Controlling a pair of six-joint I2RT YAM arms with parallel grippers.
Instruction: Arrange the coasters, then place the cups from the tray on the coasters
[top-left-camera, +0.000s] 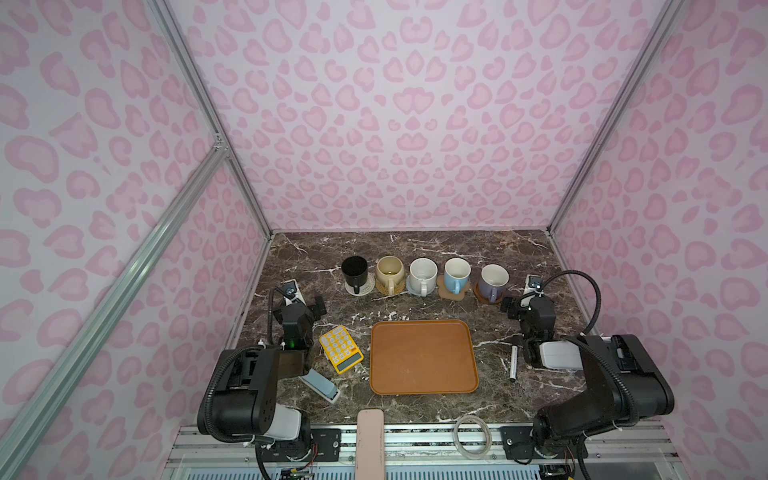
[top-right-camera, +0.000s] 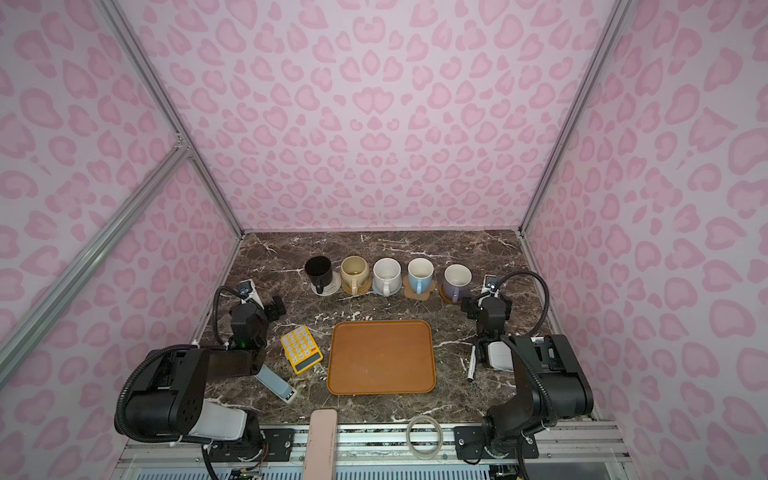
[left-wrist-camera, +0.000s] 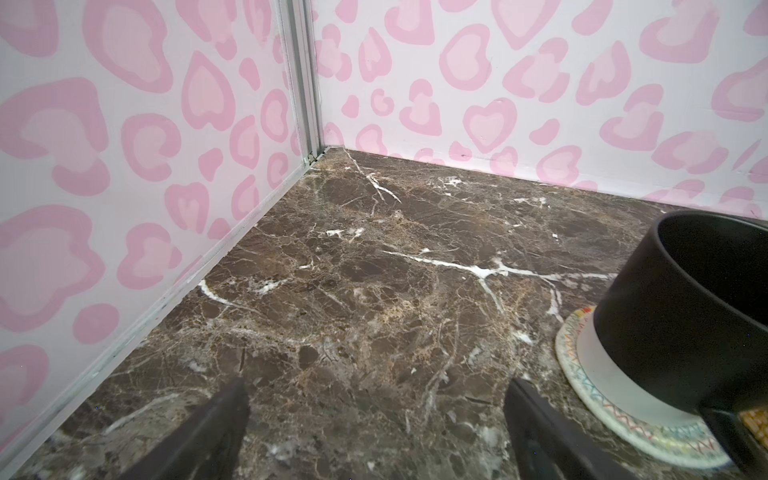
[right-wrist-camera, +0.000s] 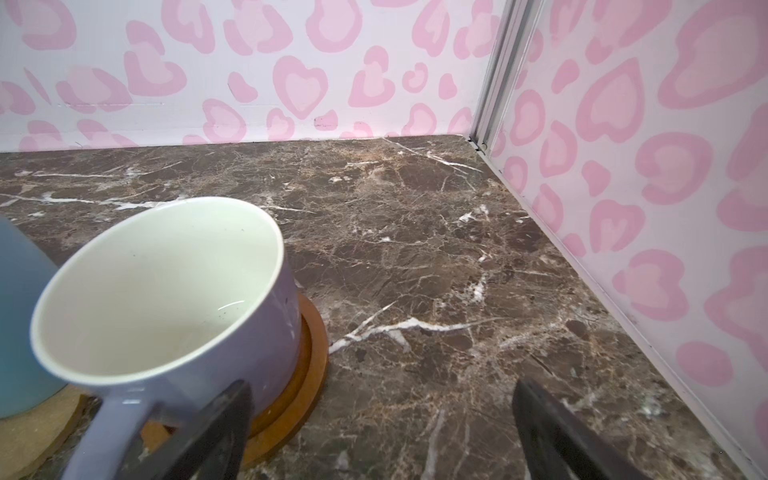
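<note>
Left gripper (left-wrist-camera: 376, 384): fingers spread wide, only marble between them. It sits just left of the black mug (left-wrist-camera: 685, 316), apart from it.
Right gripper (right-wrist-camera: 382, 386): fingers spread, nothing pinched. One finger is close by the handle of the lavender mug (right-wrist-camera: 166, 299); I cannot tell whether they touch.

The mugs stand upright in a row running left to right on the far half of the table (top-left-camera: 415, 249), all handles pointing near. From left:
- black mug on whitish woven coaster (left-wrist-camera: 582, 374)
- cream-yellow mug (top-left-camera: 390, 270) on tan rattan coaster (top-left-camera: 401, 286)
- white mug (top-left-camera: 423, 272) on light-blue coaster (top-left-camera: 412, 289)
- blue mug (top-left-camera: 457, 271) on brown flower coaster (top-left-camera: 453, 294)
- lavender mug on dark-brown disc (right-wrist-camera: 311, 345)

Open marble runs from the row back to the far wall. The tray (top-left-camera: 423, 357) lies flat at centre, nearer than the row, with a marble strip between them. The yellow calculator (top-left-camera: 340, 349) is just left of the tray, and a pen (top-left-camera: 514, 363) lies to its right.
</note>
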